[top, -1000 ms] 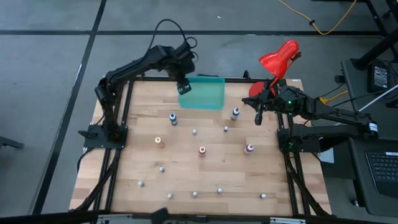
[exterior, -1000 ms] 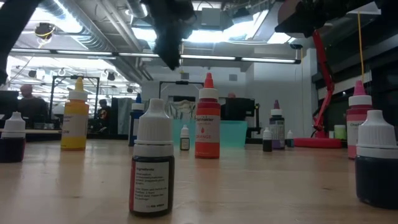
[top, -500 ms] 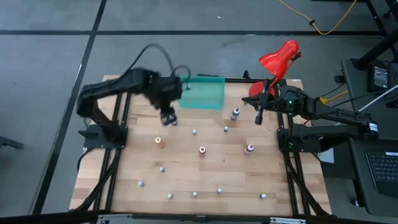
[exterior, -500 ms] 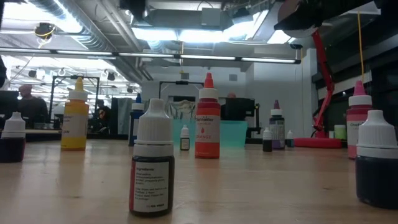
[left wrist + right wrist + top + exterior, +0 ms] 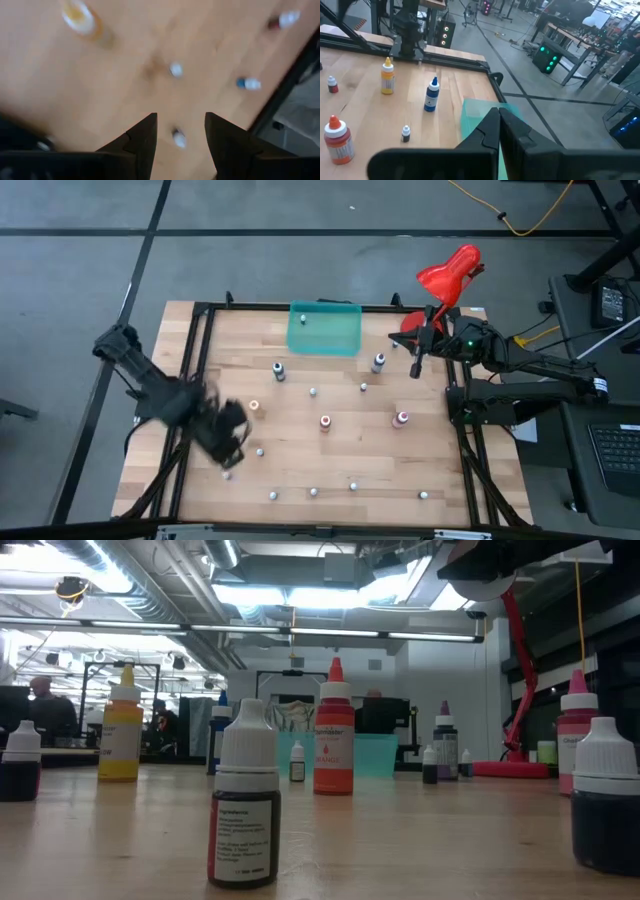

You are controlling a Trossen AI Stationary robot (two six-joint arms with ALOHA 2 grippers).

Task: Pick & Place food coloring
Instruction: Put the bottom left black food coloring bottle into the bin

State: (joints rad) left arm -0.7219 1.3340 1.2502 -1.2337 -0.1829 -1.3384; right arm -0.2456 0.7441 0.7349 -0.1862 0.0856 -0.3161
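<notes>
The food coloring bottles stand scattered on the wooden table: taller ones with orange, red, pink, blue and purple bodies, and several small pale-capped ones. One small bottle lies in the teal bin at the far edge. My left gripper hangs open over the near-left part of the table, pointing down. In its wrist view, a small bottle shows on the table between its fingers, untouched. My right gripper is shut in the air at the far right.
A red desk lamp stands at the far right corner, just behind my right arm. Black frame rails run along the table's left and right sides. The low view shows a small dark bottle close to the near edge.
My left gripper has swung from above the teal bin at the far edge toward the table's near-left part, sinking a little and rolling about its own axis. It stays open with nothing between its fingers. No bottle has moved.
</notes>
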